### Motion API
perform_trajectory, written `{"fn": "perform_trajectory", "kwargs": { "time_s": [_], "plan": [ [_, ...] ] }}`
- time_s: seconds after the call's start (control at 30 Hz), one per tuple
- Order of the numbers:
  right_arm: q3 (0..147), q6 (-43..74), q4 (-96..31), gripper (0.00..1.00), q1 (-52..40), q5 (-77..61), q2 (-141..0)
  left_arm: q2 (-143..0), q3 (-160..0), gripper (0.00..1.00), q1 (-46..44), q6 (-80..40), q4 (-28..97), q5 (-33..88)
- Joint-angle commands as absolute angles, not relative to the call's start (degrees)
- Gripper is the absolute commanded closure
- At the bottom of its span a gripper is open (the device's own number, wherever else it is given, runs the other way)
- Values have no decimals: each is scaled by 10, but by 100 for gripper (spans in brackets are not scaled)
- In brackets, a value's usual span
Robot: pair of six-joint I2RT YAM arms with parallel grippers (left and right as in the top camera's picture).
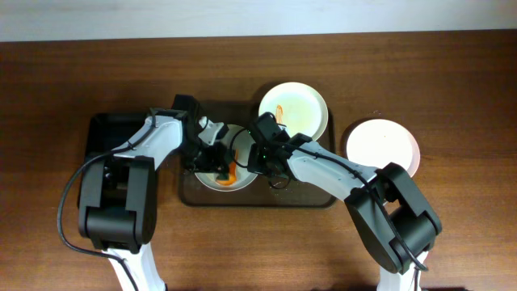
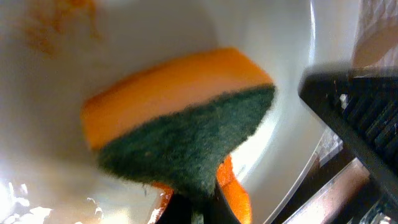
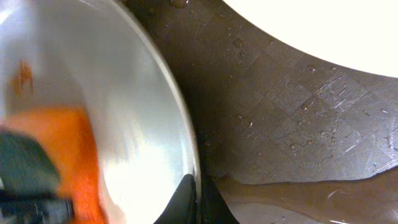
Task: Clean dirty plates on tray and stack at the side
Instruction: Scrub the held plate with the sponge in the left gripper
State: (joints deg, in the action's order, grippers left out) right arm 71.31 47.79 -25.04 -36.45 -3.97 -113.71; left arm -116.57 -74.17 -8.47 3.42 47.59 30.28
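On the brown tray point(image 1: 319, 194) a pale plate point(image 1: 208, 179) lies at the front left, mostly hidden by both grippers. My left gripper point(image 1: 220, 168) is shut on an orange sponge with a green scouring face point(image 2: 180, 118), which is pressed into this plate point(image 2: 249, 37). A faint orange smear point(image 2: 56, 25) is left on it. My right gripper point(image 3: 198, 202) is shut on the plate's rim point(image 3: 180, 118). A second plate point(image 1: 292, 109) with an orange streak lies at the tray's back right. A third, plain plate point(image 1: 382, 145) sits on the table right of the tray.
A smaller black tray point(image 1: 109, 133) lies left of the brown tray, under my left arm. The tray floor point(image 3: 280, 112) is wet, with a brownish puddle point(image 3: 311, 190) beside the held plate.
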Motion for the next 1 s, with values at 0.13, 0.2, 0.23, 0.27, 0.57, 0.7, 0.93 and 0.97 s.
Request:
{"fn": "perform_trajectory", "kwargs": {
  "time_s": [0.13,0.2,0.23,0.27,0.57,0.7,0.93,0.97],
  "plan": [
    [715,474,-255,96,-367,-41,-1151,-1177,-741,100,-70,-37,350,58],
    [715,474,-255,96,-367,-41,-1151,-1176,-741,100,-70,-56,384,11],
    [715,474,-255,96,-367,-41,-1151,-1176,-741,100,-70,-84,409,-30],
    [715,474,-255,96,-367,-41,-1151,-1176,-741,100,-70,-99,427,-52],
    [715,472,-256,96,-367,-41,-1151,-1176,-741,100,-71,69,509,269],
    [715,472,-255,96,-367,-42,-1151,-1176,-741,100,-71,89,496,322],
    [715,472,-256,96,-367,-41,-1151,-1176,-786,100,-71,-4,413,180],
    [715,472,-256,96,-367,-41,-1151,-1176,-801,100,-71,-12,426,151]
  ]
}}
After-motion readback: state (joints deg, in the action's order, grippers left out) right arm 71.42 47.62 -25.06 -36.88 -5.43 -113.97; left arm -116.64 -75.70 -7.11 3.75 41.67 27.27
